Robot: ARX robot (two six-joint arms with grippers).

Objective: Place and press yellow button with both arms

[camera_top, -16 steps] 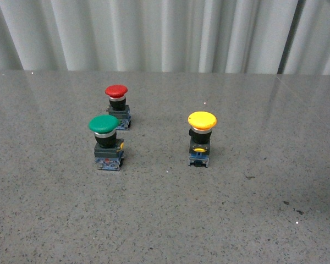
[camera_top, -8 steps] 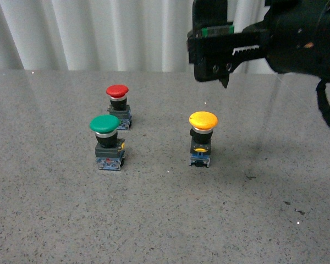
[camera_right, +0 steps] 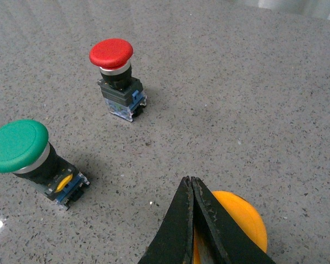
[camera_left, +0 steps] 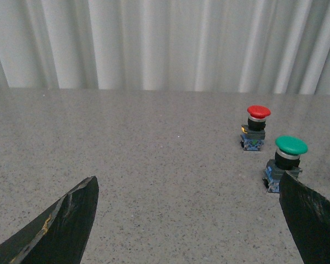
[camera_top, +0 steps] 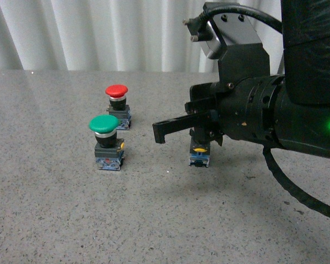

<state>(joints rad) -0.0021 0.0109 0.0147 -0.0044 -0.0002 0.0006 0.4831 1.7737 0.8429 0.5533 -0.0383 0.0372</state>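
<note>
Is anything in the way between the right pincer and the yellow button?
Nothing visible. The right pincer, shut, sits right over the cap of the yellow button in the right wrist view. The green-capped switch and red-capped switch stand off to one side, clear of that gap.

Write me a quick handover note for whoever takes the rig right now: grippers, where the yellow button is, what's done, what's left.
Left gripper: open, empty, with the yellow button out of its wrist view.
Right gripper: shut on nothing, fingers together above the yellow button; I cannot tell if they touch it.
Yellow button: upright on the table, right of the green button and red button.
Done: the right gripper is over its cap.
Left: pressing its cap, probably with the right gripper; the left arm has not joined in.
</note>
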